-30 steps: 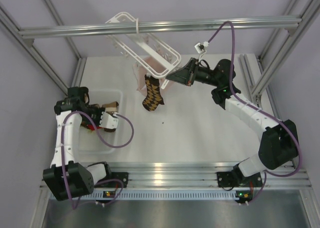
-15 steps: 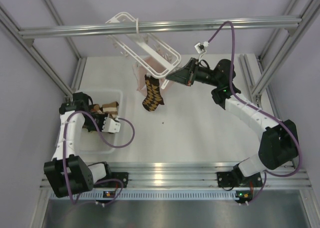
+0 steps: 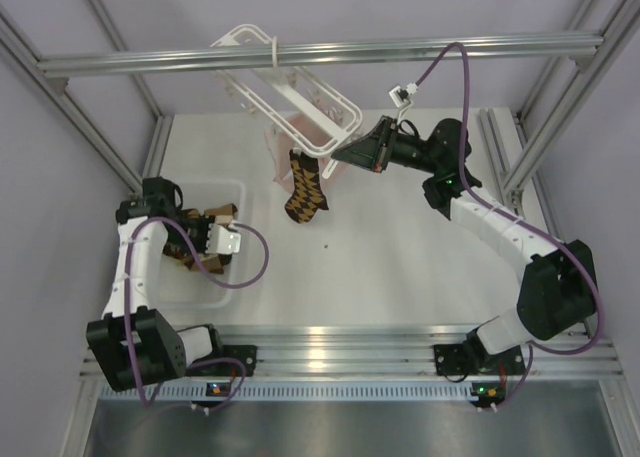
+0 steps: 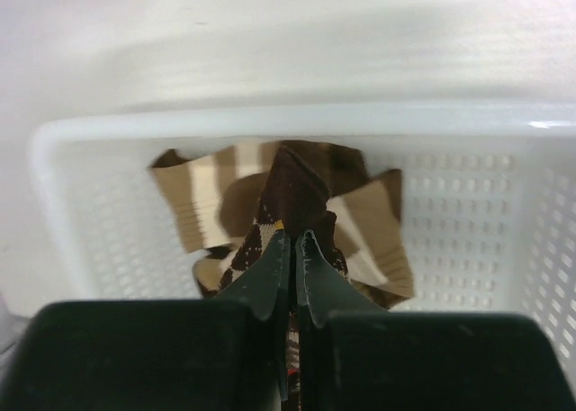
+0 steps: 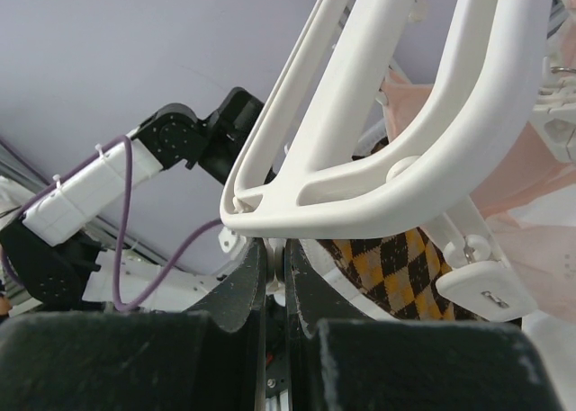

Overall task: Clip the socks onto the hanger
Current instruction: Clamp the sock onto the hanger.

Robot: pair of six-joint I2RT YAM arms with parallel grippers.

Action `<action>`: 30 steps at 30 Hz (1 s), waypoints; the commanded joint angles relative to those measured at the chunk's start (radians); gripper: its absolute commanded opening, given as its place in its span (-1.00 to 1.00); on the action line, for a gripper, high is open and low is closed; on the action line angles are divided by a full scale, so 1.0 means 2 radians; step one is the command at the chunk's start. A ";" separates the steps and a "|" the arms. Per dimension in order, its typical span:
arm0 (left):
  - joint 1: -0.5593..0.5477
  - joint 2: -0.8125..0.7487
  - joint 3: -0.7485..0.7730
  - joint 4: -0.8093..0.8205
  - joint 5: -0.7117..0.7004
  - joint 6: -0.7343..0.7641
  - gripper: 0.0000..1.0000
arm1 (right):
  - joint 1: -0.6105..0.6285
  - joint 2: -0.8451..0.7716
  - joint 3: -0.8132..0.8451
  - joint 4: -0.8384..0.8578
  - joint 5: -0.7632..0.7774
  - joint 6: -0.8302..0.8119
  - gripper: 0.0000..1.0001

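Left fingers (image 4: 284,263) clamped on a sock (image 4: 297,191) in the basket (image 4: 270,123), 9 o'clock — pickup step. Right fingers (image 5: 261,263) pinch the hanger (image 5: 378,159) rail at 12 o'clock; a second sock (image 3: 305,189) hangs clipped there. Next, I judge — lift clear, carry across.

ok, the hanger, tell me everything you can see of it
The hanger is a white plastic oblong frame of double rails with small clips dangling below. It hangs tilted from the overhead bar. One argyle sock hangs clipped under its near end. The right gripper, shut, pinches a white part beneath that rounded end.
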 commanded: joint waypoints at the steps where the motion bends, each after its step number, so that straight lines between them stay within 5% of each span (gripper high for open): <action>1: 0.000 0.003 0.083 0.013 0.116 -0.095 -1.00 | -0.001 0.000 0.019 0.005 0.010 -0.009 -1.00; 7: 0.000 -0.071 0.080 0.129 0.250 -0.380 -1.00 | -0.001 -0.002 0.024 -0.009 0.033 -0.015 -1.00; 12: -0.013 -0.178 0.014 0.348 0.265 -0.701 -1.00 | -0.001 -0.003 0.027 -0.022 0.057 -0.016 -1.00; 15: -0.029 -0.215 0.002 0.402 0.267 -0.833 -1.00 | -0.001 0.000 0.031 -0.025 0.070 -0.016 -1.00; 22: -0.106 -0.236 -0.006 0.460 0.218 -0.925 -1.00 | -0.001 0.012 0.037 -0.020 0.087 -0.001 -1.00; 30: -0.306 -0.170 0.001 0.508 0.053 -0.902 -1.00 | -0.001 0.012 0.034 -0.013 0.093 0.036 -1.00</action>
